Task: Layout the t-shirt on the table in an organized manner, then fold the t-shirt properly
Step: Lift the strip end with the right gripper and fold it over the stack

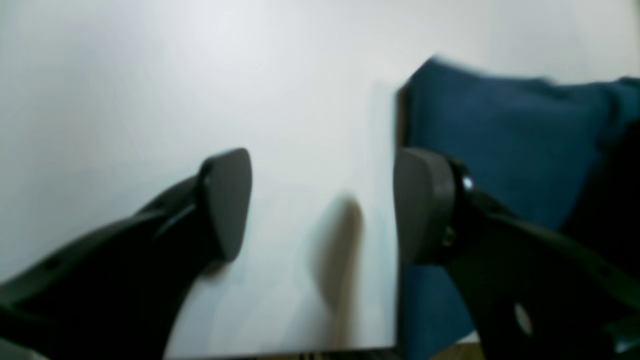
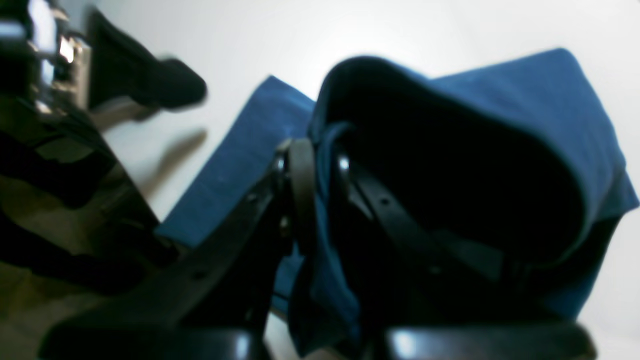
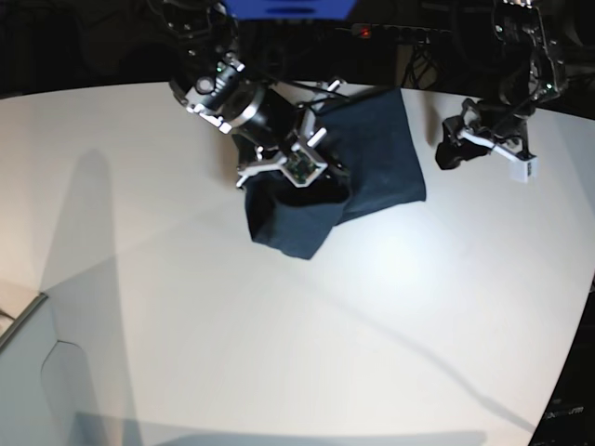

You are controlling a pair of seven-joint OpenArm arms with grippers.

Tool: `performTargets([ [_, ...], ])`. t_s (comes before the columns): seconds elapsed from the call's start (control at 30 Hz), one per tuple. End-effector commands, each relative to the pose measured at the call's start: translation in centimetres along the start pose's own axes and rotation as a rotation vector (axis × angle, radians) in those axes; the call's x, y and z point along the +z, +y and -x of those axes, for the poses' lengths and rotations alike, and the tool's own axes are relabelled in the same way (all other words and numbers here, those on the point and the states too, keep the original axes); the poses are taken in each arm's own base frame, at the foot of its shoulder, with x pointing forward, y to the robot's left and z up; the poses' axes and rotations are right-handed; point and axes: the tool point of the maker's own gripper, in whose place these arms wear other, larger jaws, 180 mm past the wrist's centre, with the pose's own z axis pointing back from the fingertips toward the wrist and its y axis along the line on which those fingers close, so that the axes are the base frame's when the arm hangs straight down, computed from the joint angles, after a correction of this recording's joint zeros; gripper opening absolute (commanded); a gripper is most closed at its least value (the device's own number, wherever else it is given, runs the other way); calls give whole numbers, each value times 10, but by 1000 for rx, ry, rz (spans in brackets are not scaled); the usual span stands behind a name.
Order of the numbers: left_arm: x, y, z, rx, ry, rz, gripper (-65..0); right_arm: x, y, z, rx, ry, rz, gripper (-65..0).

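Note:
The dark navy t-shirt lies folded on the white table near the far edge. My right gripper is shut on a fold of its near-left part and holds it raised, so the cloth drapes down to the table. In the right wrist view the gripper pinches a blue layer of the t-shirt between both fingers. My left gripper hovers open just right of the shirt. In the left wrist view the gripper has only bare table between its fingers, with the t-shirt edge beside the right finger.
A pale grey box-like corner piece stands at the near left. The table's curved edge runs down the right side. Cables and dark equipment sit behind the far edge.

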Motion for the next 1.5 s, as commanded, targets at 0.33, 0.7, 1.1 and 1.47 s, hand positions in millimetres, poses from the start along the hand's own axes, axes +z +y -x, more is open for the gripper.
performTargets([
  [0.33, -35, -52, 17, -61, 89, 134, -220, -10, 24, -29, 25, -89, -83, -650],
  [0.7, -37, -58, -1, -85, 63, 146, -220, -35, 51, -24, 52, -66, -196, -650],
  [1.1, -23, -22, -26, -60, 2, 70, -219, -41, 113, -50, 134, -126, -366, -650],
  [1.47, 0, 17, -44, -8, -70, -17, -219, -58, 100, -31, 137, -65, -364, -650],
])
